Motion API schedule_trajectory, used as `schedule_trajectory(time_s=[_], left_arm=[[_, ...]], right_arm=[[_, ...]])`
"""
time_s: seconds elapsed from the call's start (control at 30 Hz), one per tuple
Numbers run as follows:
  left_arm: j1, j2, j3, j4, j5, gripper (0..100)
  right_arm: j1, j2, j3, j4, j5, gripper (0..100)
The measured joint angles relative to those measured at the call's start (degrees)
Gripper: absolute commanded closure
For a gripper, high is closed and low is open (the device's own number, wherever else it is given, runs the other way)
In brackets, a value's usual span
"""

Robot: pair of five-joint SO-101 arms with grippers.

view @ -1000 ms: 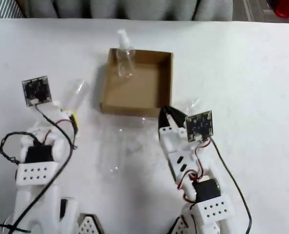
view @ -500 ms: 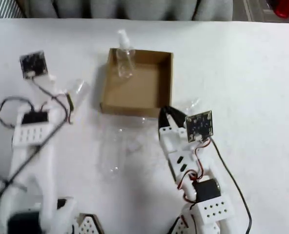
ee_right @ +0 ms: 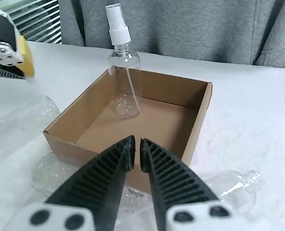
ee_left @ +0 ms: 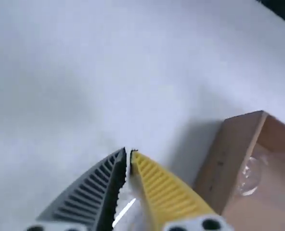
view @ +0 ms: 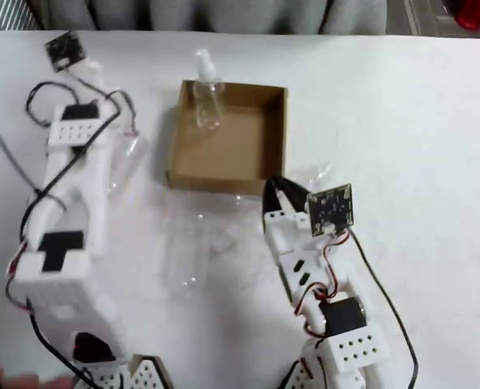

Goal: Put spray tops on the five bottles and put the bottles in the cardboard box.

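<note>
Cardboard box [view: 224, 180]: on the table [view: 402, 105], 12 o'clock of centre.
Capped bottle [view: 207, 105]: upright in the box's 11 o'clock corner.
Uncapped bottle [ee_right: 22, 122]: lying at the box's 9 o'clock.
Left gripper [ee_left: 128, 153]: fingers closed, tips together.
Right gripper [ee_right: 136, 147]: fingers closed, at the box's 5 o'clock.

The cardboard box [view: 248, 158] is brown and open on top. It sits flat on the table. The first bottle [ee_right: 124, 77] is clear and stands up straight in a far corner of the box. It has a white spray top [ee_right: 117, 26] on it. The second bottle [ee_right: 18, 124] is clear too and lies on its side just beside the box. The third bottle [ee_right: 50, 172] lies against the near wall of the box. The fourth bottle [ee_right: 235, 188] lies near that wall too, and its neck is open, with no top on
</note>
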Motion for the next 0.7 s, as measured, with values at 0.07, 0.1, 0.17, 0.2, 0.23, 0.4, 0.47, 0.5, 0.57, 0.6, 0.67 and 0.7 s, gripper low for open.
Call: schedule_trajectory(time_s=[0.07,0.1,0.17,0.2,0.23,0.4,0.47,0.5,0.57,0.6,0.67,0.7], left_arm=[[0.6,4.7,-5.6,0.0,2.8,98],[0.6,7.2,-8.4,0.0,5.2,98],[0.4,12.0,-14.1,2.5,10.1,98],[0.4,14.2,-17.0,4.8,12.3,98],[0.2,16.5,-19.9,7.4,13.7,98],[-1.7,25.8,-35.7,21.8,14.9,98],[-1.8,28.6,-41.4,27.6,14.9,98],[-1.8,29.8,-44.2,30.4,14.8,98],[-1.6,32.1,-49.0,36.3,12.0,98],[-1.2,33.2,-51.2,38.9,10.4,98],[-0.3,35.4,-55.0,44.2,7.5,98],[0.4,36.3,-56.8,46.8,6.3,98]], right_arm=[[0.0,0.0,0.0,0.0,0.0,98.1],[0.0,0.0,0.0,0.0,0.0,98.1],[0.0,0.0,0.0,0.0,0.0,98.1],[0.0,0.0,0.0,0.0,0.0,98.1],[0.0,0.0,0.0,0.0,0.0,98.1],[0.0,0.0,0.0,0.0,0.0,98.1],[0.0,0.0,0.0,0.0,0.0,98.1],[0.0,0.0,0.0,0.0,0.0,98.2],[0.0,0.0,0.0,0.0,0.2,98.2],[0.0,0.0,0.0,0.0,0.6,98.2],[0.0,0.0,0.0,0.0,1.1,98.2],[0.0,0.0,0.0,0.0,1.2,98.2]])
